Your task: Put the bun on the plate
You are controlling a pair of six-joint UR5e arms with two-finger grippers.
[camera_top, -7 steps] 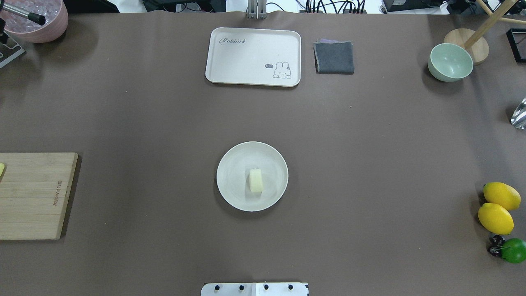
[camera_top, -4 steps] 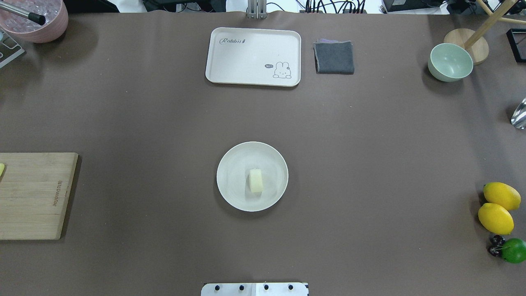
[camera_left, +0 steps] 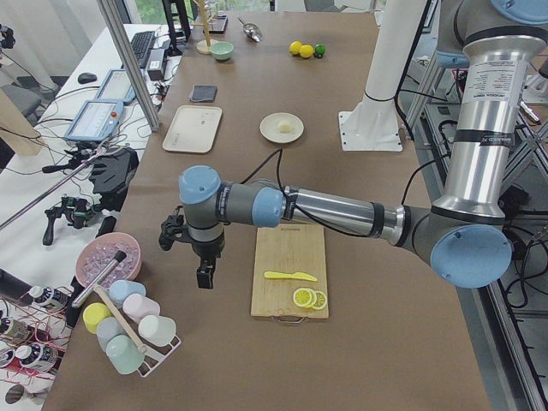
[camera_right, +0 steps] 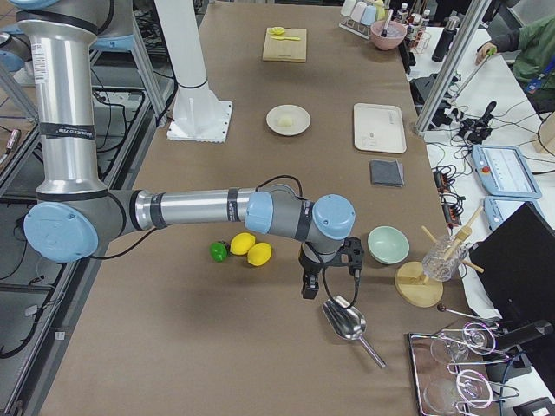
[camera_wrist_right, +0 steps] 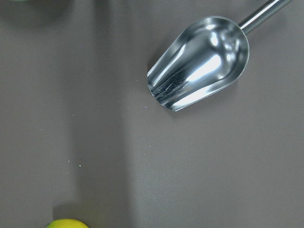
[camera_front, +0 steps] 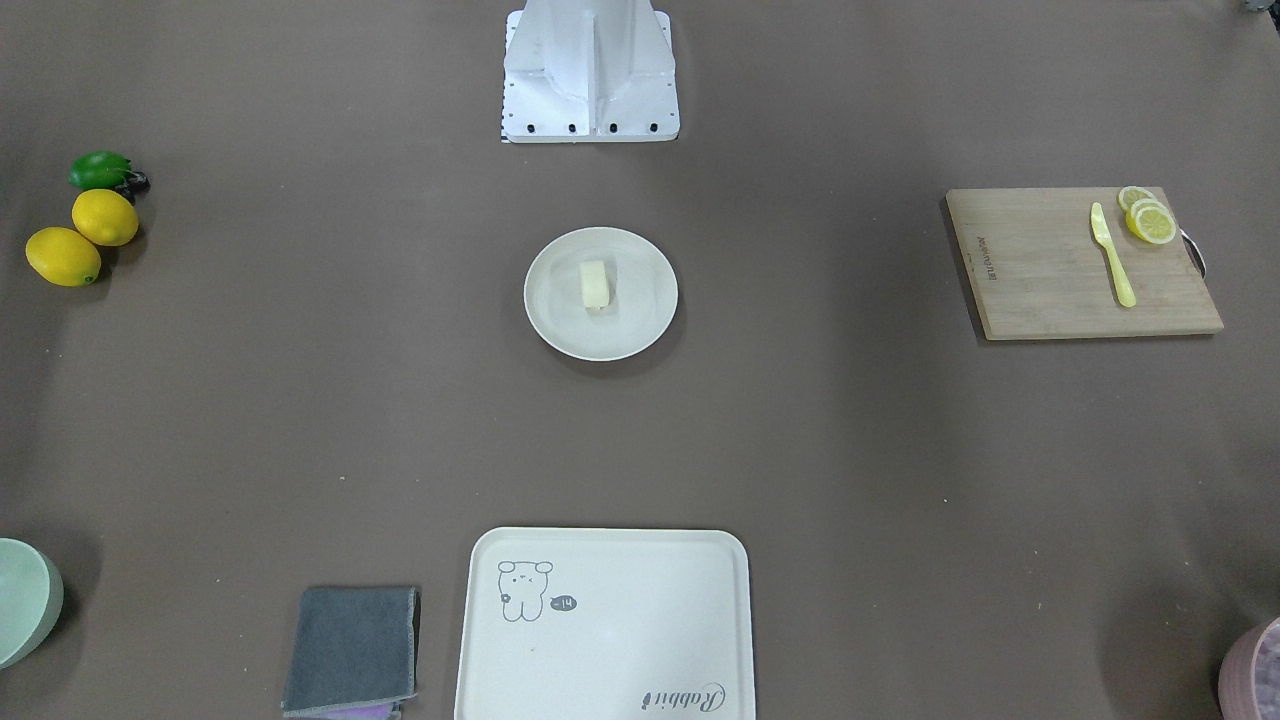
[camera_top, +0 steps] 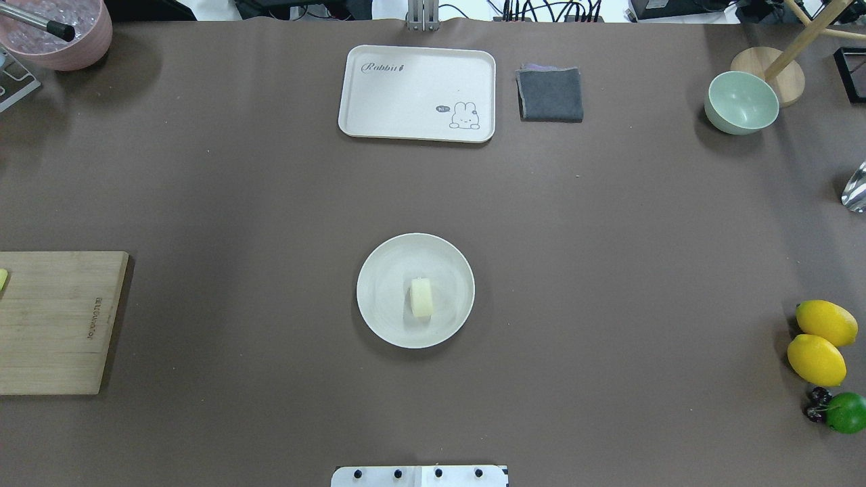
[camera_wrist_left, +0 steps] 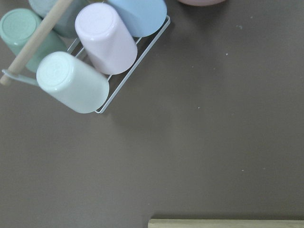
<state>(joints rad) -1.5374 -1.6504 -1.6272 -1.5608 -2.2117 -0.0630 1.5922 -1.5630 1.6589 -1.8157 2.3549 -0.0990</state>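
The bun (camera_top: pixel 421 297) is a pale cream stub lying on its side in the middle of the round cream plate (camera_top: pixel 382 270), at the table's centre; it also shows as the bun (camera_front: pixel 594 284) on the plate (camera_front: pixel 645 300). Nothing touches either. My left gripper (camera_left: pixel 204 274) hangs over bare table at the far left end, between the cup rack and the cutting board. My right gripper (camera_right: pixel 308 286) hangs at the far right end, above a metal scoop (camera_wrist_right: pixel 199 61). Both show only in the side views, so I cannot tell whether they are open or shut.
A cream tray (camera_top: pixel 417 93) and a folded grey cloth (camera_top: pixel 550 94) lie at the far edge. A green bowl (camera_top: pixel 741 102) and lemons (camera_top: pixel 818 341) are to the right. A wooden cutting board (camera_front: pixel 1080 262) with knife and lemon slices is to the left, beside a cup rack (camera_wrist_left: pixel 95 52).
A dark piece at the overhead view's far left edge has slipped out of view. Bun and plate have not moved.
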